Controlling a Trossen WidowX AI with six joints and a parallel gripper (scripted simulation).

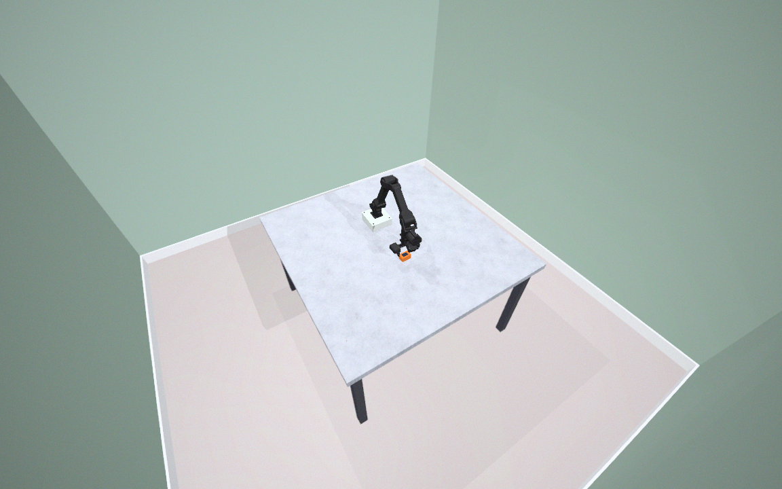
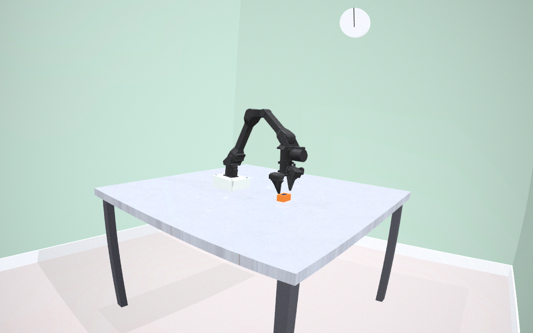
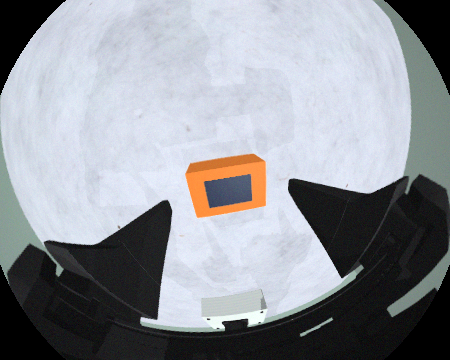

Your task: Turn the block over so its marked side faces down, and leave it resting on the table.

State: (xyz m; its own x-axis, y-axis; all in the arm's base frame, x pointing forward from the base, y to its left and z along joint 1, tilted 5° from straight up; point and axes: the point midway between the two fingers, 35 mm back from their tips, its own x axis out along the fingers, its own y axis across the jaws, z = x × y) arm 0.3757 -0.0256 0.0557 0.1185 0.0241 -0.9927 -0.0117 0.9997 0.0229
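Observation:
The orange block [image 1: 404, 257] [image 2: 283, 198] [image 3: 226, 188] rests flat on the pale table [image 1: 381, 316] [image 2: 219, 219] [image 3: 60, 135]. Its marked side, with a dark blue rectangle, faces up. My gripper [image 1: 405, 251] [image 2: 284, 191] [image 3: 231, 195] is open and empty and points down just above the block. In the wrist view the block lies between the two fingertips, with a gap on each side, turned slightly relative to them. The fingers do not touch it.
The white base [image 1: 376, 220] [image 2: 231, 182] [image 3: 234, 307] of the arm stands on the table behind the block. The black arm [image 1: 402, 197] [image 2: 274, 122] arches from it to above the block. A round clock [image 2: 354, 22] hangs on the wall.

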